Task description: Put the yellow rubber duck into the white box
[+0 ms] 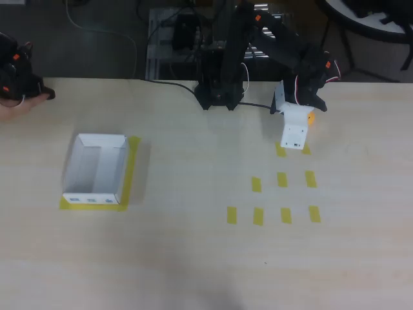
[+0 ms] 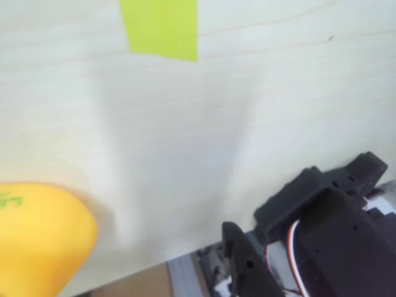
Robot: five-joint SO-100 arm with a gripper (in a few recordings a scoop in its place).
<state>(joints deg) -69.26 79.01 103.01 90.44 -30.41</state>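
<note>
one tool (image 1: 298,132) sat upper right in overhead view, near yellow rubber duck (image 1: 311,118); grip state unclear. white box (image 1: 95,171) lay left on table (image 1: 193,258).

The yellow rubber duck (image 2: 40,238) sits big in the bottom left corner. A yellow tape strip (image 2: 161,28) lies on the pale tabletop (image 2: 260,105) at the top.

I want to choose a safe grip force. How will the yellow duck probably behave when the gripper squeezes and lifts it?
The duck looks small beside the gripper, so it is probably light. Its surface appears smooth and rounded in the wrist view, so it may slip or squirt out of the fingers. With so rounded a body, it might roll or wobble on the table if nudged.
</note>
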